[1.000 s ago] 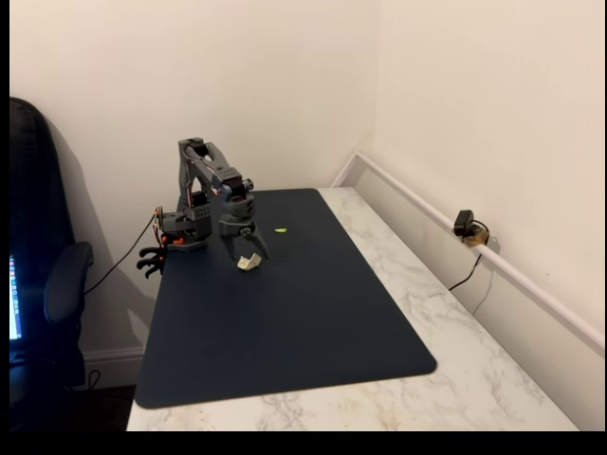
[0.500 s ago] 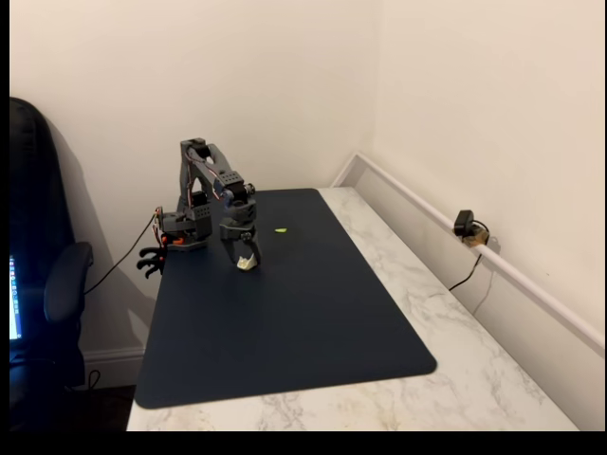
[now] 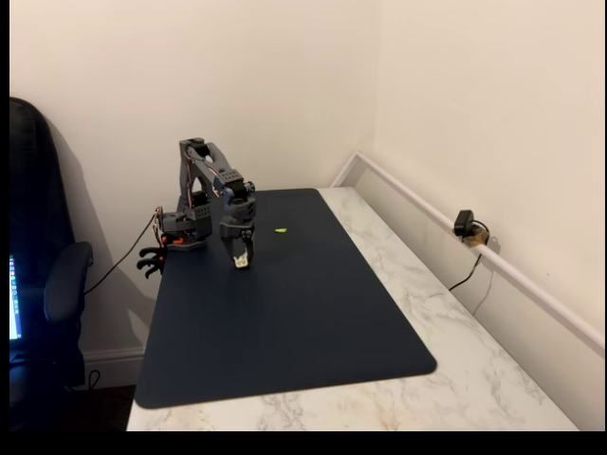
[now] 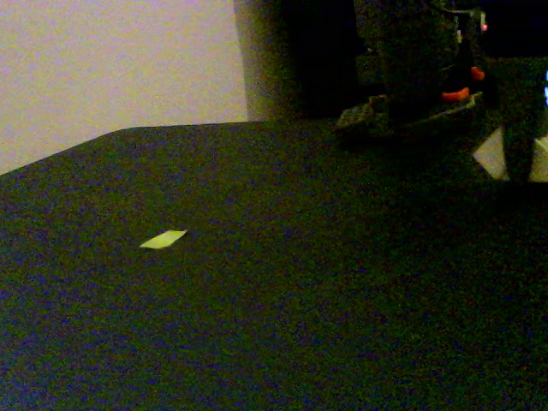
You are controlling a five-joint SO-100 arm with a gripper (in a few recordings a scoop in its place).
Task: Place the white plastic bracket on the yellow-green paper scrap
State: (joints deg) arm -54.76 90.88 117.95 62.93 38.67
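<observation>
The white plastic bracket (image 3: 243, 260) shows as a small pale patch between the fingertips of my dark grey gripper (image 3: 241, 263), which points down at the mat and looks shut on it. In the low, close fixed view the bracket (image 4: 491, 157) shows as pale wedges on either side of a dark finger (image 4: 519, 145) at the far right. The yellow-green paper scrap (image 3: 281, 230) lies flat on the mat a short way right of and behind the gripper. In the low view the scrap (image 4: 163, 240) lies alone at the left.
A dark blue mat (image 3: 285, 313) covers most of the white marble table (image 3: 455, 379). The arm's base (image 3: 180, 235) is clamped at the mat's back left corner. A small camera (image 3: 465, 226) sits by the right wall. An office chair (image 3: 47, 284) stands at the left.
The fingers stood spread around the bracket a second ago and have closed on it. The gripper shifted slightly left; the scrap has not moved.
</observation>
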